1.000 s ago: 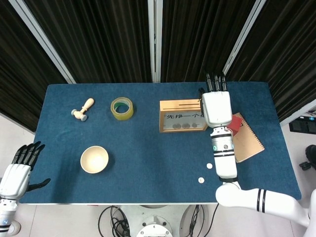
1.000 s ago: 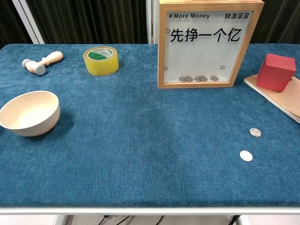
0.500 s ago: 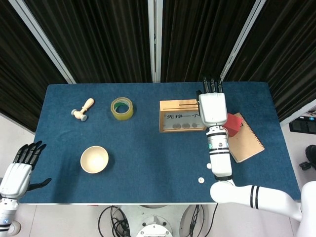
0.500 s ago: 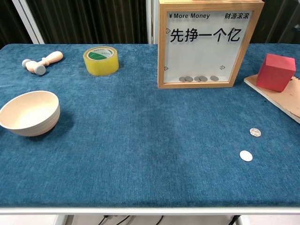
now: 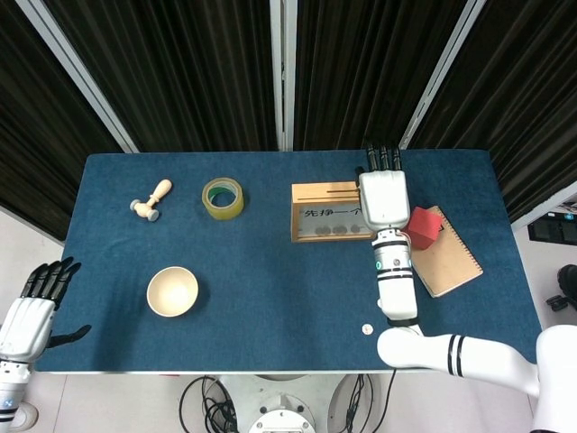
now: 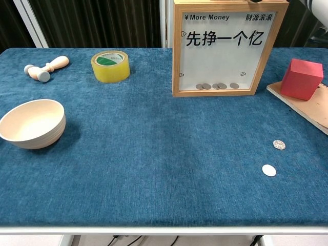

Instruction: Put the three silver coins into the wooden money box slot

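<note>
- Over the right end of the wooden money box [image 5: 332,211], the right hand [image 5: 383,194] hangs back-up in the head view, fingers pointing toward the curtain; its forearm runs straight back to the near edge of the worktop [image 5: 270,298].
- Whether that hand holds a coin cannot be told: the palm and fingertips are hidden beneath it, and the chest view shows only a sliver at the top edge.
- Off the worktop's near left corner, the left hand [image 5: 32,311] hangs with dark fingers spread and nothing in them.
- On the blue cloth near the right side, two silver coins lie apart from each other: the farther coin [image 6: 279,144] and the nearer coin [image 6: 269,170].
- Behind the box's clear front, several coins rest along the bottom.
- Beside the box on the right, a red cube [image 6: 301,78] sits on a brown notebook [image 5: 451,262].
- Toward the left stand a tape roll [image 6: 110,66], a wooden bowl [image 6: 32,123] and a small wooden mallet [image 6: 46,68].
</note>
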Controlling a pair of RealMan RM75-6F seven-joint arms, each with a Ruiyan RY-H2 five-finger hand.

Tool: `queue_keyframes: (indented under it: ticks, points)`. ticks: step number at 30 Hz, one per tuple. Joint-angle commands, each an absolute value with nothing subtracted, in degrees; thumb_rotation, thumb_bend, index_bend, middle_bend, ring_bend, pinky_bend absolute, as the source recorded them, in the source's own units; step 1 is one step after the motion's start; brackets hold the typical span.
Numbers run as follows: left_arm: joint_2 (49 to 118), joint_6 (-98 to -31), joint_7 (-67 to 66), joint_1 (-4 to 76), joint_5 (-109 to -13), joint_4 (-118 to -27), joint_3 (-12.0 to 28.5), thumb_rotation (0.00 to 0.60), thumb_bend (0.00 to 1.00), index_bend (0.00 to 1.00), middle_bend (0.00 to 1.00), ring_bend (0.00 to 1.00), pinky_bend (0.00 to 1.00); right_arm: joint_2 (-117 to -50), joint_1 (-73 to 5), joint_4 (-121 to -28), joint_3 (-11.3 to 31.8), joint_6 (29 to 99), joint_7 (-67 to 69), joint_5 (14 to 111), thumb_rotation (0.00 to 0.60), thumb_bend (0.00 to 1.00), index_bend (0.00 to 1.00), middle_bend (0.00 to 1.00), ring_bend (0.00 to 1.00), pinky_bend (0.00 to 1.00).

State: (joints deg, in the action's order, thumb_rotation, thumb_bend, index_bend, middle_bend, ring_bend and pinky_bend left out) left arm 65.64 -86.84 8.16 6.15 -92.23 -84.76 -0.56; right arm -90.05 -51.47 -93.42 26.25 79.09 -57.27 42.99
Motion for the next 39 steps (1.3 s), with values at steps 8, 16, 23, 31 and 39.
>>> queue_keyframes:
  ticks: [8,16,23,31,39]
  points:
    - [65.21,-87.30,9.11,5.82,-91.69,-84.36,-0.29,0.600,0.00,0.01,0.00,0.00,0.00,-91.10,-53.00,-92.01,25.71,79.28,-57.20,41.80,0.600,0.48,0.76,0.06,0.00,0.00]
    - [65.17,-87.13,9.43,5.98,-91.80,-84.24,-0.27,0.600,0.00,0.01,0.00,0.00,0.00,-90.96,-53.37,-92.48,25.17,80.20,-57.46,41.35,0.600,0.48,0.76,0.06,0.00,0.00]
    - [65.11,-87.27,9.35,5.81,-91.79,-84.36,-0.36,0.600,0.00,0.01,0.00,0.00,0.00,-90.79,-53.50,-92.47,24.65,80.37,-57.28,40.77,0.600,0.48,0.76,0.06,0.00,0.00]
    - [65.17,-87.21,9.21,5.95,-91.95,-84.38,-0.32,0.600,0.00,0.01,0.00,0.00,0.00,-89.73,-53.27,-93.49,24.11,79.59,-56.93,39.63,0.600,0.47,0.57,0.04,0.00,0.00]
    - [65.24,-87.17,8.94,5.91,-91.68,-84.42,-0.21,0.600,0.00,0.01,0.00,0.00,0.00,-88.49,-53.25,-94.70,23.85,78.82,-56.10,38.96,0.600,0.44,0.00,0.00,0.00,0.00]
